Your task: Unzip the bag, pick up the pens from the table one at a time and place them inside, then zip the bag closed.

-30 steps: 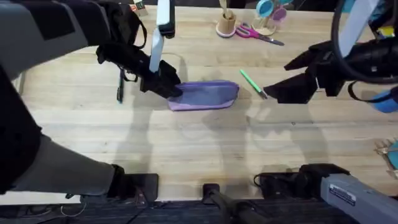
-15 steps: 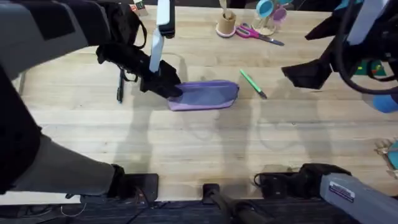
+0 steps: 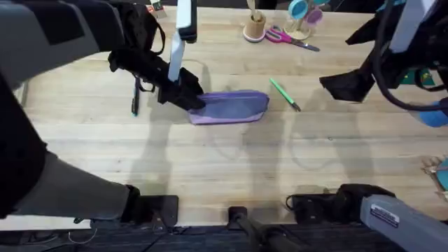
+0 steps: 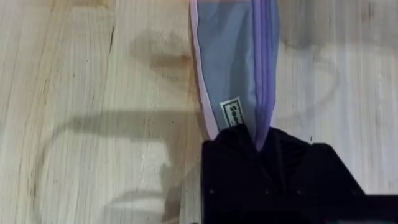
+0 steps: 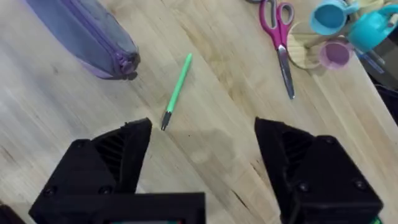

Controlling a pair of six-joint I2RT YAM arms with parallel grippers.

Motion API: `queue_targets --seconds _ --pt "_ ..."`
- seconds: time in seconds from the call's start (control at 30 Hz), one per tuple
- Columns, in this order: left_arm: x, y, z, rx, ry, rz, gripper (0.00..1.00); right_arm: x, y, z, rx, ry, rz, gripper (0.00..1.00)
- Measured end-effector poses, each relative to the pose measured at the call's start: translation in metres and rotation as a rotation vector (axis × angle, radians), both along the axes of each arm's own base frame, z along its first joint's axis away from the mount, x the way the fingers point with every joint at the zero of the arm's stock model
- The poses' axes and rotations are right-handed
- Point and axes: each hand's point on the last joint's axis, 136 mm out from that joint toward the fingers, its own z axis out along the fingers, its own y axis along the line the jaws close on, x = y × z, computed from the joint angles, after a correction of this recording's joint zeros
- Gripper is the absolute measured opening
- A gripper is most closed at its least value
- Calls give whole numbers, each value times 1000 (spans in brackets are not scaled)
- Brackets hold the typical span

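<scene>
The lilac bag lies flat on the table, its zipper line looking closed. My left gripper is shut on the bag's left end; the left wrist view shows the black fingers pinching the tip of the bag. A black pen lies left of the bag, behind the left arm. Just right of the bag rests a green pen. My right gripper hovers open, raised to the right of the green pen, with nothing in it; the bag's right end shows beyond it.
Pink-handled scissors lie at the back, beside a wooden holder and a stand with teal and pink cups. Bare wood stretches in front of the bag toward the arm bases.
The right gripper has lifted and drawn back to the far right, away from the green pen. The left gripper still holds the bag's end, unmoved.
</scene>
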Motion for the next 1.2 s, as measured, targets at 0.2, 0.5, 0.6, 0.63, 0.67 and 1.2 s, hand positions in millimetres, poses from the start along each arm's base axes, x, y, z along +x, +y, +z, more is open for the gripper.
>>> queue_targets --seconds 0.2,0.5,0.6,0.63,0.67,1.2 --pt "0 0 0 0 0 0 43 -8 9 -17 -1 74 105 996" --pt "0 0 0 0 0 0 42 -15 38 -44 89 146 397 996" --pt "0 0 0 0 0 0 42 -13 44 -49 128 155 443 996" --pt "0 0 0 0 0 0 42 -12 46 -51 140 159 453 996" --pt "0 0 0 0 0 0 42 -11 46 -53 147 163 460 996" --pt "0 0 0 0 0 0 42 -12 51 -54 181 169 488 914"
